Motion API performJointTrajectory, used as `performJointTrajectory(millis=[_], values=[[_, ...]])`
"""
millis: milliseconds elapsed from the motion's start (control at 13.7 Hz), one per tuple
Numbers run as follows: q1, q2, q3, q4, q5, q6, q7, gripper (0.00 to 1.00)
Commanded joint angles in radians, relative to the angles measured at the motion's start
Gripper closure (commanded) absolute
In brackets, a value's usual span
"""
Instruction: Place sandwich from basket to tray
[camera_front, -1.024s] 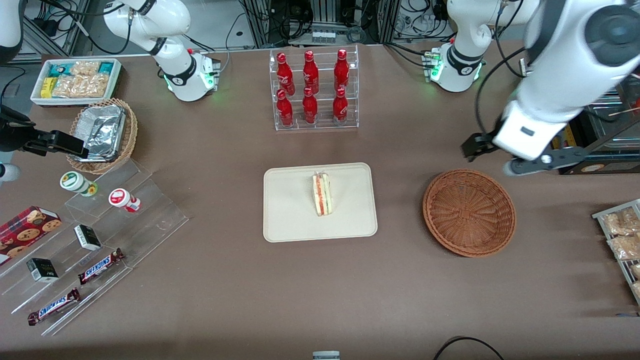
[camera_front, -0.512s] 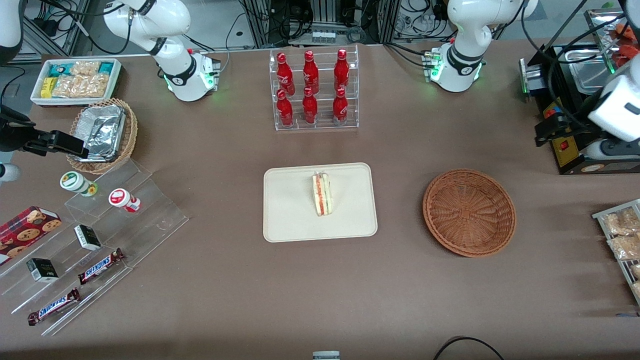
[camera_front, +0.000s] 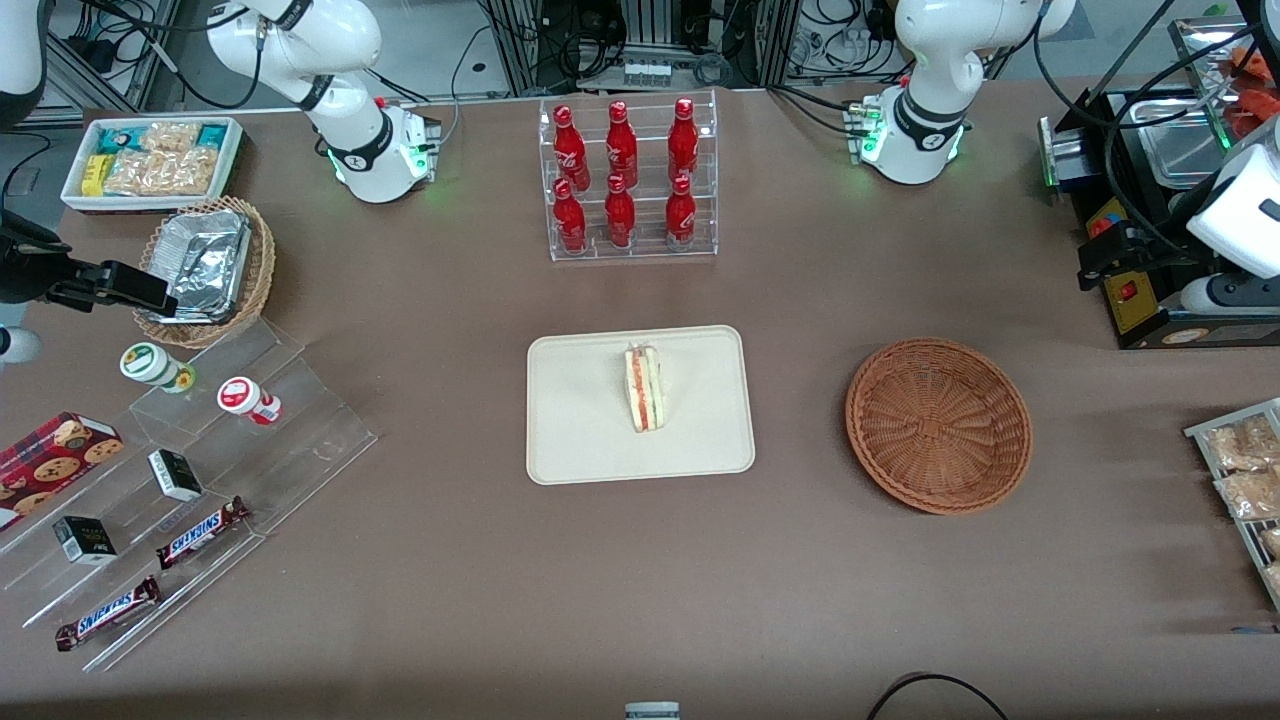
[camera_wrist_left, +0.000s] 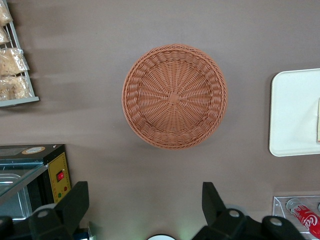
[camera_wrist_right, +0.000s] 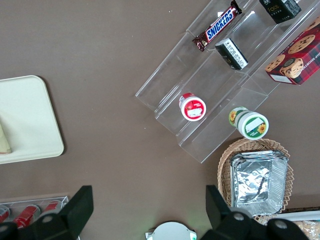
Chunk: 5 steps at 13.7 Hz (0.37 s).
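The sandwich (camera_front: 645, 388) stands on its side in the middle of the cream tray (camera_front: 580, 440), cut edge with red and green layers up. The reddish-brown basket (camera_front: 938, 425) is empty, beside the tray toward the working arm's end. My left gripper (camera_front: 1150, 280) is open and empty, raised above the table farther from the front camera than the basket, at the working arm's end. In the left wrist view the gripper (camera_wrist_left: 145, 195) hangs over bare table next to the empty basket (camera_wrist_left: 174, 96), with the tray's end (camera_wrist_left: 292, 115) in sight.
A clear rack of red bottles (camera_front: 625, 180) stands farther back than the tray. A black machine (camera_front: 1140, 290) and a rack of snack packets (camera_front: 1245, 470) sit at the working arm's end. Acrylic steps with snacks (camera_front: 200, 480) and a tan foil basket (camera_front: 205, 265) sit at the parked arm's end.
The left arm has swung away from above the basket toward the working arm's end of the table. Over the last half second it has barely moved. Sandwich, tray and basket are unmoved.
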Motion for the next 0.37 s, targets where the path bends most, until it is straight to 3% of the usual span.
performJointTrajectory(millis=[0, 293], values=[[-0.001, -0.010, 0.001, 0.009, -0.008, -0.004, 0.013, 0.00], [-0.050, -0.010, 0.061, 0.007, -0.011, -0.003, 0.002, 0.00]])
